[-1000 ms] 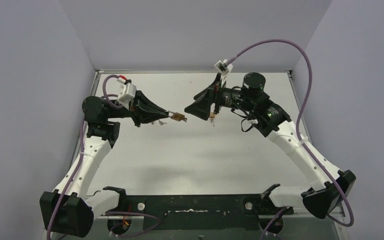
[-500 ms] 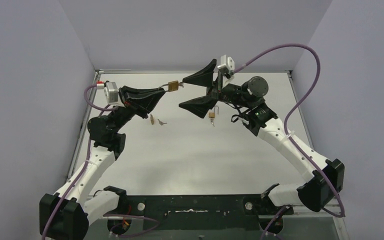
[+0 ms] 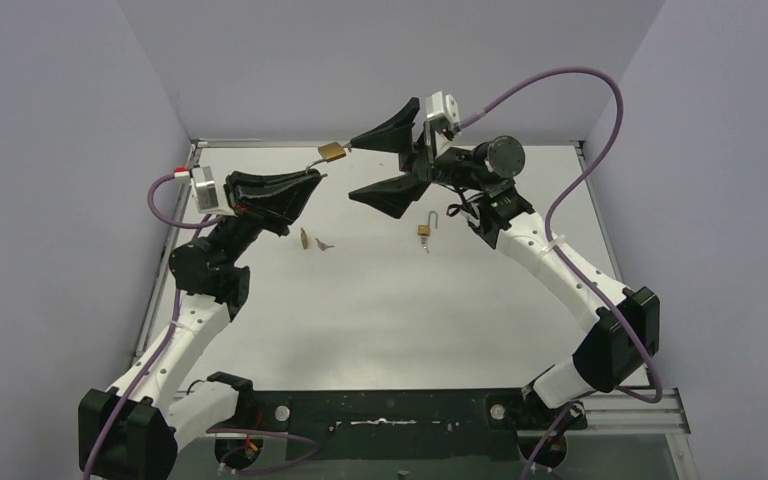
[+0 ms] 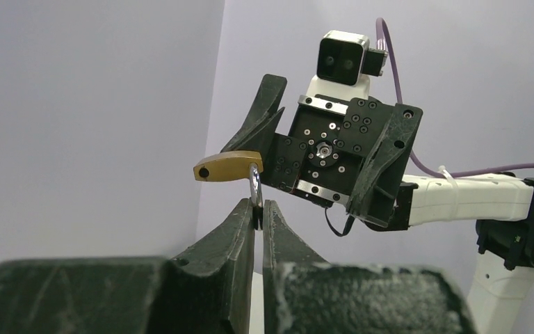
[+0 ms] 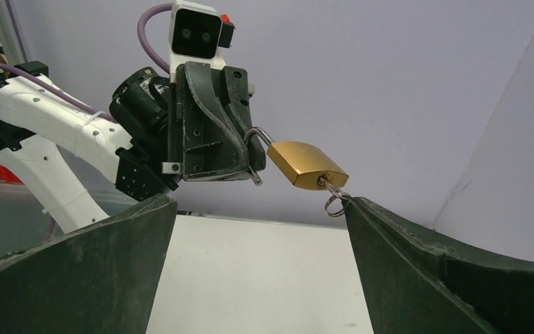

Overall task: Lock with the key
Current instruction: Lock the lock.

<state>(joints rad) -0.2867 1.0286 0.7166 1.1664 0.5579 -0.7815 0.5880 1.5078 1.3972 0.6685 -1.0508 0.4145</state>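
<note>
Dangling key ring [image 5: 334,204] below padlock [image 5: 307,165], right wrist view

White arms [image 3: 560,270], black pincers [image 4: 259,209], purple cables [image 3: 565,71].

Top cam's high at the near edge, looking down; wrist cams face each other close, sharing the padlock [image 4: 228,167].

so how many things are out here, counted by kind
padlocks: 2 (held padlock in the left gripper, loose padlock on the table)
keys: 2 (key in the held padlock, key in the loose padlock)
bits too small to tell: 2 (brown bit, grey bit)
total: 6
</note>
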